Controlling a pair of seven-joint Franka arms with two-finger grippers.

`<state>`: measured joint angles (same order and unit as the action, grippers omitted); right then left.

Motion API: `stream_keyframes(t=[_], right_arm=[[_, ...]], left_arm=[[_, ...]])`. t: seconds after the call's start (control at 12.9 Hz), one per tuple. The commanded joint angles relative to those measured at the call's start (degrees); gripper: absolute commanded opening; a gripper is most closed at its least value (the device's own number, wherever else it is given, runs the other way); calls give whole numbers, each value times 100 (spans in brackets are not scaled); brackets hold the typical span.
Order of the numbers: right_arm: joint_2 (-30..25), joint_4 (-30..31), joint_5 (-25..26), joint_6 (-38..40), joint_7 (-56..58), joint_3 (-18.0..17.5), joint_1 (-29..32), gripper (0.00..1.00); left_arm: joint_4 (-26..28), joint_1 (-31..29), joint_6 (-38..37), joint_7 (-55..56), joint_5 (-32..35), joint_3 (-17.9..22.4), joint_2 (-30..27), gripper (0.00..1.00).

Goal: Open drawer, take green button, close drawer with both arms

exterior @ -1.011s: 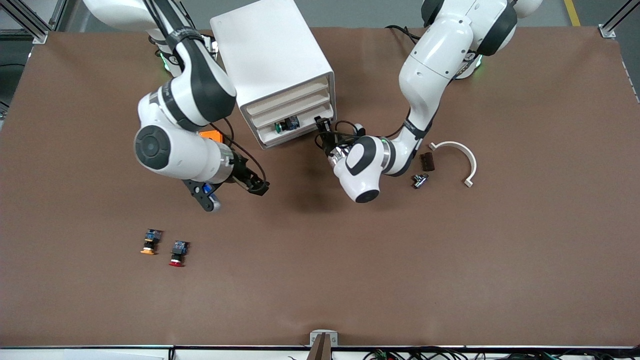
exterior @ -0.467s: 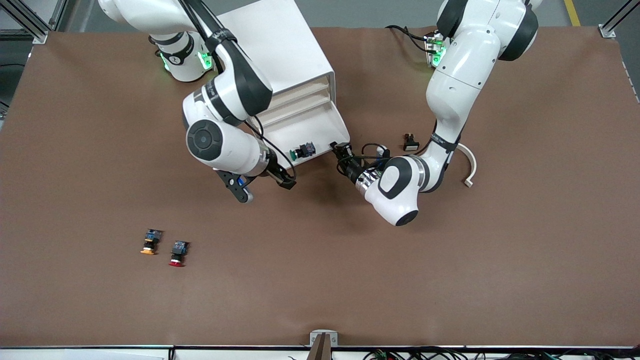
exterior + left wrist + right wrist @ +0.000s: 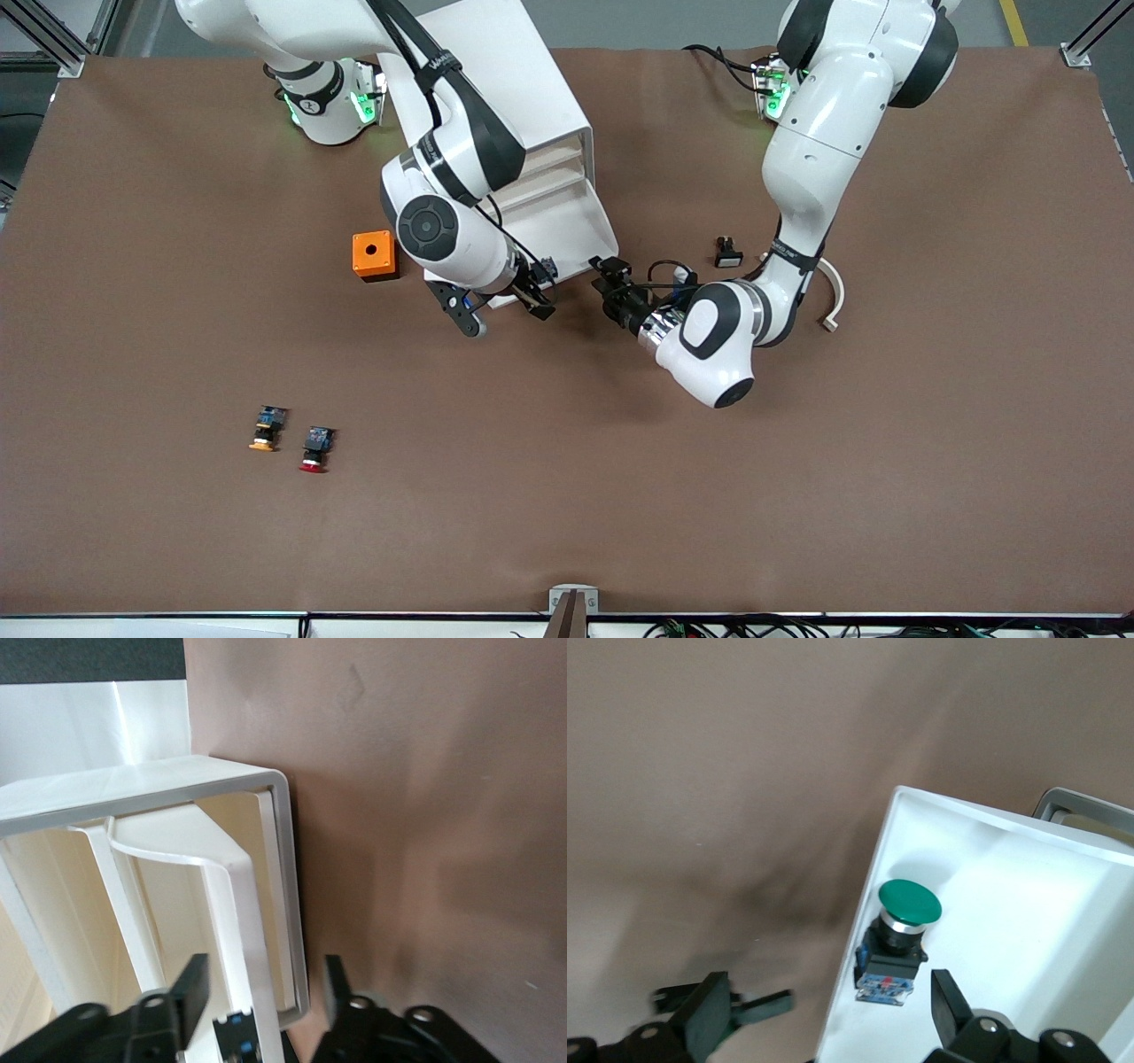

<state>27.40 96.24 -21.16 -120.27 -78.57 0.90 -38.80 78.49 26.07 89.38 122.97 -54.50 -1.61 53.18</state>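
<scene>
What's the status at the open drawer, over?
Left tool open, at the drawer front corner. Right tool open over the green button, which lies in the pulled-out drawer. Nothing in the way.

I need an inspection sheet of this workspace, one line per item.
Surface: brown table, flat.
Job's things: drawer pulled out of the white cabinet; green button lying inside it.
Clutter: orange box; orange-capped button and red-capped button; white curved part; small black part.
Grippers: right gripper open over the drawer's edge; left gripper open at the drawer's corner.
Cables: black, at both wrists.
Surroundings: metal frame corners.
</scene>
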Motion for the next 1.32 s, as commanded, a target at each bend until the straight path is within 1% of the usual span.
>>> stream_keyframes(t=[0.0, 0.16, 0.31, 0.47, 0.54, 0.7, 0.86, 1.01, 1.09, 1.17, 1.24], right_arm=[[-270, 657, -11, -504, -97, 41, -197, 100], [-385, 1070, -11, -935, -97, 41, -364, 100], [-394, 1204, -11, -1051, -97, 41, -408, 99], [-394, 1230, -11, -1051, -106, 41, -452, 95], [-402, 1256, -11, -1060, -167, 41, -479, 91], [-394, 1266, -11, -1068, -211, 41, -540, 79], [-394, 1292, -11, -1077, -211, 41, -549, 70], [-394, 1301, -11, -1077, -211, 41, -558, 63], [-402, 1301, -11, -1051, -211, 41, -549, 53], [-402, 1301, -11, -1025, -211, 41, -549, 39], [-402, 1292, -2, -1007, -203, 41, -549, 28]], left_arm=[[-149, -241, -53, -107, 114, 99, -88, 99], [-246, -444, -53, -142, 631, 108, -141, 99], [-343, -602, -53, -230, 1036, 117, -246, 99], [-352, -795, -53, -291, 1501, 91, -361, 99], [-370, -840, -53, -326, 1730, 99, -466, 99], [-440, -858, -140, -711, 2309, 91, -659, 99], [-440, -849, -158, -1317, 2811, 73, -887, 99], [-440, -788, -158, -2290, 3268, 73, -1142, 99], [-423, -770, -158, -2678, 3470, 73, -1317, 100], [-414, -752, -167, -2847, 3629, 64, -1415, 99], [-370, -709, -245, -2945, 3761, 55, -1520, 99]])
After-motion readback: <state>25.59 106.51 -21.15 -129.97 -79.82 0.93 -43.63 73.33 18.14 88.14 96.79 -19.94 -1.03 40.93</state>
